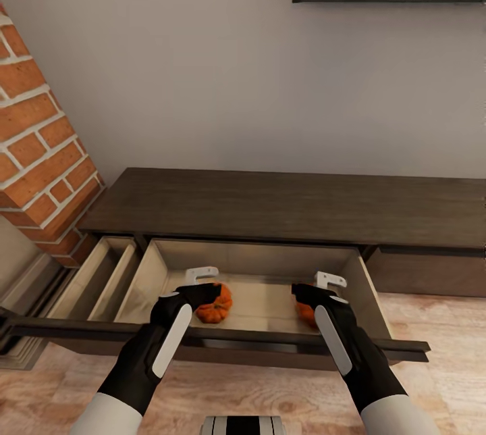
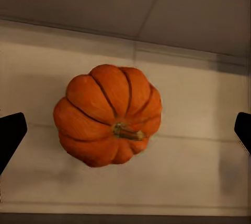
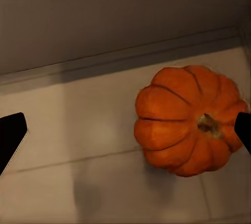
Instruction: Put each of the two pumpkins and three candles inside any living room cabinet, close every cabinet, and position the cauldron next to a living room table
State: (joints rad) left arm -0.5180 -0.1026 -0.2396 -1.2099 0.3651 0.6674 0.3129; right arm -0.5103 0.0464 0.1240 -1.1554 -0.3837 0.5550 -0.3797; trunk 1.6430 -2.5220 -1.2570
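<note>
Both grippers, left (image 1: pixel 202 284) and right (image 1: pixel 322 288), hang wide open over the pumpkins (image 1: pixel 214 304) in the open cabinet (image 1: pixel 270 205) drawer. Risk: lifting carelessly could catch the drawer front.

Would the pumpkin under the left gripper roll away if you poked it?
Probably a bit. The left pumpkin sits upright, stem on top, but its round ribbed body could wobble or roll. The flat drawer floor and walls would likely stop it. It looks firm, not squishy.
</note>
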